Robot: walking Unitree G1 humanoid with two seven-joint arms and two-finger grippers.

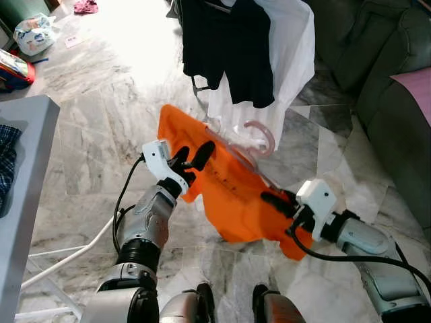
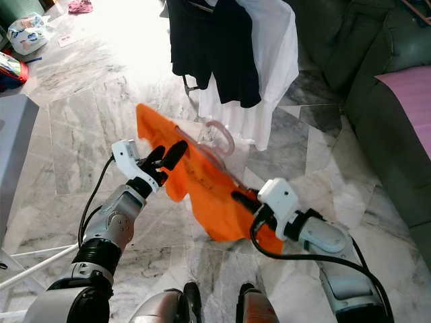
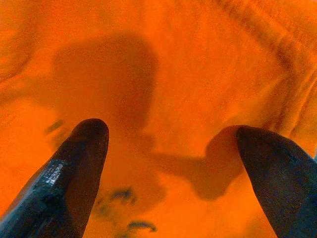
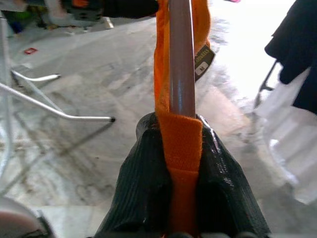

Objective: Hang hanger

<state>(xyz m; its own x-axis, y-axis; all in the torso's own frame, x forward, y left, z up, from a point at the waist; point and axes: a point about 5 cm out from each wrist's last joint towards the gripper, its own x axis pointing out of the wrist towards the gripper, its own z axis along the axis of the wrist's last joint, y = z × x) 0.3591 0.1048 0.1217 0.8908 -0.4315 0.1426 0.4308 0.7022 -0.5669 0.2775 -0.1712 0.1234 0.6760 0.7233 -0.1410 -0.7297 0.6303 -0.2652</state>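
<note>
The orange shirt (image 1: 232, 195) is hanging stretched between the two grippers above the marble floor (image 1: 101, 128), draped over a pale pink hanger (image 1: 259, 138) whose hook is poking up clear of the fabric. The right gripper (image 1: 275, 200) is gripping the shirt's lower end, its jaws pressed together on the cloth and on the hanger's arm. The left gripper (image 1: 192, 160) is sitting against the upper part of the shirt with its jaws standing apart, the fabric lying just in front of them rather than between them.

The right wrist view is giving the closest look at the grip: both black fingers (image 4: 148, 188) are squeezing a fold of orange cloth, and the hanger's grey-pink bar (image 4: 181, 59) is running straight out from between them with a small garment label (image 4: 202, 59) dangling beside it. The left wrist view is showing the two fingertips (image 3: 74, 163) spread wide over plain orange fabric with some dark print marks.

Just beyond the shirt, a black garment (image 1: 229, 47) and a white garment (image 1: 286, 60) are hanging on a rack, right behind the hook. A dark green sofa (image 1: 394, 87) is standing to the robot's right, the grey bench (image 1: 27, 182) to its left, with a white plastic bag (image 1: 34, 33) on the floor further off
</note>
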